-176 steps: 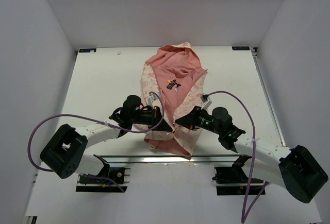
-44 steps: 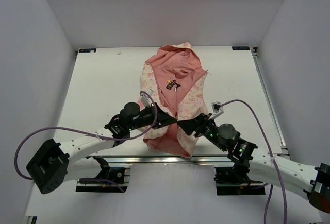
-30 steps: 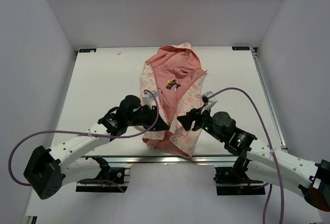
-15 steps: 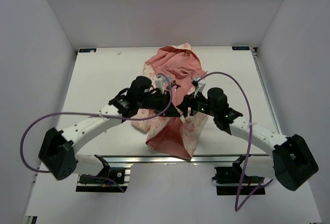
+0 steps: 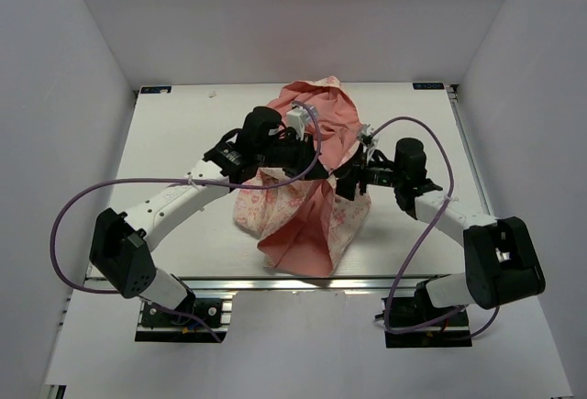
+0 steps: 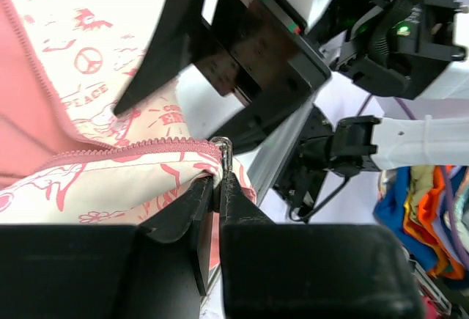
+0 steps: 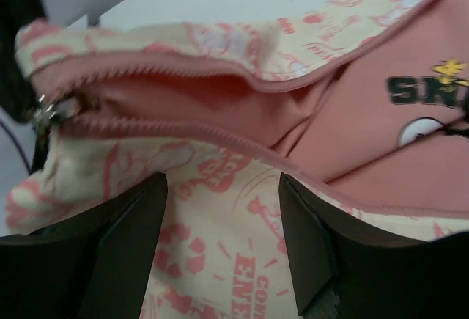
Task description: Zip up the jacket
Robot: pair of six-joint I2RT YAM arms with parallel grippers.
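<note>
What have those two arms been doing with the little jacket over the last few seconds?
Both arms travelled from the near hem of the jacket toward its hood. The left fingers, pinched on the zipper pull, carried it that way, and the jacket's lower half bunched up. The right fingers came along, open, astride the fabric. The hood stayed at the far side of the table.

The jacket point(image 5: 303, 220) is soft matt cloth, its zip pull point(image 6: 223, 149) bright shiny metal. The fingers point(image 6: 176, 220) look like smooth black plastic, faintly glossy; the tabletop point(image 5: 183, 142) is matt white.
</note>
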